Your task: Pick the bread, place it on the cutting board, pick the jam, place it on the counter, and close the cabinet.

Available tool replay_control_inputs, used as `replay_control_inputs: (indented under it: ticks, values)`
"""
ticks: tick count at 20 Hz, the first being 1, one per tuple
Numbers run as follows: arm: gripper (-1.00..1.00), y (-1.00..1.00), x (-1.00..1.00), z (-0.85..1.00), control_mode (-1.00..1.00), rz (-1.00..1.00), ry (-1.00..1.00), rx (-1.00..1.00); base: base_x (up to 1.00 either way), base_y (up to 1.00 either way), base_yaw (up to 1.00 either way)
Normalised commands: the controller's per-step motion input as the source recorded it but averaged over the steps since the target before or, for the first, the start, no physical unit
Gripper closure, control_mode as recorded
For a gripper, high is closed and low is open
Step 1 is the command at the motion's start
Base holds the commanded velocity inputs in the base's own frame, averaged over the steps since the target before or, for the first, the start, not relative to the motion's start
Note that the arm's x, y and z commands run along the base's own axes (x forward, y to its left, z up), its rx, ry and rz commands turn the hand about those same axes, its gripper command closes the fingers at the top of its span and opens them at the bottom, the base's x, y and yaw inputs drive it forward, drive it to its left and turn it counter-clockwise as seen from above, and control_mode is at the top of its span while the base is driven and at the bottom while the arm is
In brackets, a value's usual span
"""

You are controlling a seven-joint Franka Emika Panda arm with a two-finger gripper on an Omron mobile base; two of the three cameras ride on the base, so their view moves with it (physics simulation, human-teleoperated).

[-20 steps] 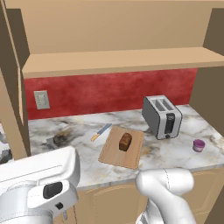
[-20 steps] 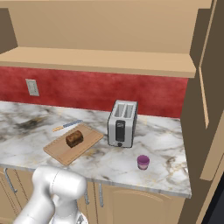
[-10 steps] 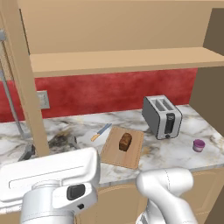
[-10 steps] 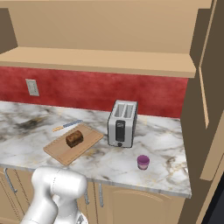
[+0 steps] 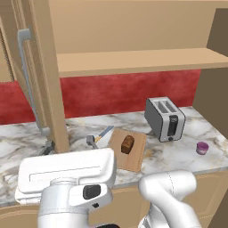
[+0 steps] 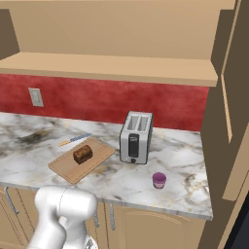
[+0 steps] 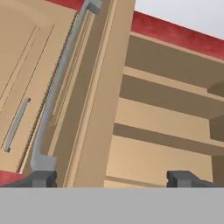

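The bread (image 5: 128,144) (image 6: 83,154), a small dark brown loaf, lies on the light wooden cutting board (image 5: 136,156) (image 6: 68,168). The purple jam (image 5: 202,148) (image 6: 159,180) stands on the marble counter (image 5: 178,153) (image 6: 185,165), right of the toaster. The cabinet's left door (image 5: 51,89) (image 7: 100,87) stands edge-on and partly swung in, its long silver handle (image 5: 26,80) (image 7: 57,87) on the outer face. My gripper (image 7: 113,179) is open right at this door, whose edge runs up between the two fingertips. Whether a finger touches the wood cannot be told.
A silver toaster (image 5: 164,118) (image 6: 136,137) stands behind the jam. A knife (image 5: 103,133) (image 6: 75,140) lies by the board's far corner. The cabinet's right door (image 6: 233,112) hangs open over the counter's right end. Bare shelves (image 7: 166,109) show inside the cabinet.
The left cabinet door has swung steadily to the right, toward shut, and my arm's white upper part has moved right with it. Bread, jam and toaster have stayed put.
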Motion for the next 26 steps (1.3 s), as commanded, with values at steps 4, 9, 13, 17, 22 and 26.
replay_control_inputs:
  ticks: [4, 9, 13, 17, 22, 26]
  values:
    - [-1.00, -0.24, 0.16, 0.00, -1.00, -0.07, -0.04, 0.00, 0.00, 0.00, 0.00]
    - [-1.00, -0.29, 0.22, 0.00, -1.00, -0.04, -0.04, 0.02, 0.00, 0.00, 0.00]
    - [-1.00, -0.34, 0.28, 0.00, -1.00, 0.00, -0.07, 0.02, 0.00, 0.00, 0.00]
    - [-1.00, -0.34, 0.29, 0.00, -1.00, 0.00, -0.06, 0.02, 0.00, 0.00, 0.00]
    - [-1.00, -0.32, 0.35, -0.01, -1.00, 0.00, -0.04, 0.01, 0.00, 0.00, 0.00]
    - [-1.00, -0.30, 0.35, -0.04, -1.00, 0.00, -0.04, 0.00, 0.00, 0.00, 0.00]
